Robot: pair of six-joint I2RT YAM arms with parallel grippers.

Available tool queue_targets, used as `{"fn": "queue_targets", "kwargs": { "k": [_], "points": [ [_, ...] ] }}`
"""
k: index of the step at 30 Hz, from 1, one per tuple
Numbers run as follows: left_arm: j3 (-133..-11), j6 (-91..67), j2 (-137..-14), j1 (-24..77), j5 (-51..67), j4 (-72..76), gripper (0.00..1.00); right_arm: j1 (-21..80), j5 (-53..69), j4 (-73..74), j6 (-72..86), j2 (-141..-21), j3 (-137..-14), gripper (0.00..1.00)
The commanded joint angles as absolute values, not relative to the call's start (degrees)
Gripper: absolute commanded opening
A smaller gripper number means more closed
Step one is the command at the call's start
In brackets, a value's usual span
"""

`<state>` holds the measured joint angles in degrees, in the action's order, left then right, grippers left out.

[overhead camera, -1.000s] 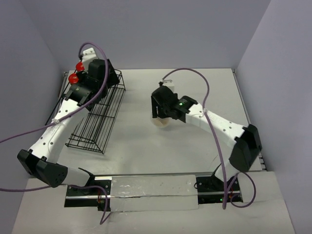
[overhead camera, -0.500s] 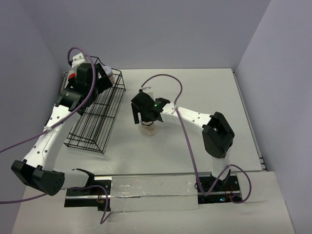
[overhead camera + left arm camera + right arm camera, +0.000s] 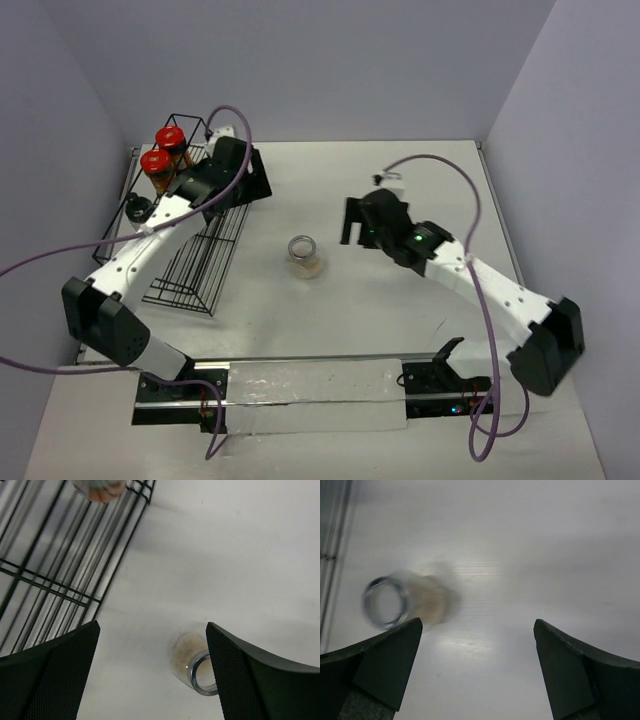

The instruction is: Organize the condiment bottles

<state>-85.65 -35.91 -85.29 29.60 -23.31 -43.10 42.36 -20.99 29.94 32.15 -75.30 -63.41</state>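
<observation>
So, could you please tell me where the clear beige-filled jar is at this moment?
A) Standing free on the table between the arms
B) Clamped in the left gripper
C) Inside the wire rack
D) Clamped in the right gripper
A: the clear beige-filled jar stands alone on the table, with the open right gripper off to its side.

A long black wire rack (image 3: 200, 265) lies on a flat white table (image 3: 400, 180). From above, the rack is at 9 o'clock from the middle of the table. It slants from 11 o'clock down to 8 o'clock. Pale purple walls (image 3: 330, 70) stand at 9, 12 and 3 o'clock. A dark rail with a shiny pale cover (image 3: 315, 382) runs along the table edge at 6 o'clock. In the left wrist view, the rack's thin bars (image 3: 55, 580) fill 9 to 11 o'clock, with bare white table (image 3: 225, 555) beside them.
</observation>
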Motion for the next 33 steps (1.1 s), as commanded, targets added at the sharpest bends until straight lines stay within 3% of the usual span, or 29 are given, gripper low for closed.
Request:
{"fn": "queue_targets", "kwargs": {
  "k": [1, 8, 21, 33],
  "points": [
    [-87.8, -33.7, -89.6, 33.9, -19.8, -41.3, 0.95, 33.4, -21.4, 29.8, 32.5, -64.9, -51.5, 1.00],
    [-86.1, -31.5, -93.7, 40.9, -14.7, -40.1, 0.95, 22.9, -18.3, 34.6, 31.1, -53.7, -45.7, 1.00],
    [-83.8, -33.7, -98.0, 48.8, -20.2, -39.7, 0.98, 22.5, -14.6, 38.1, 31.0, -51.3, -53.0, 1.00],
    [-81.9, -36.7, -102.2, 49.0, -21.6, -39.7, 0.99, 22.6, -15.4, 40.2, 31.4, -50.3, -53.7, 1.00]
  ]
}}
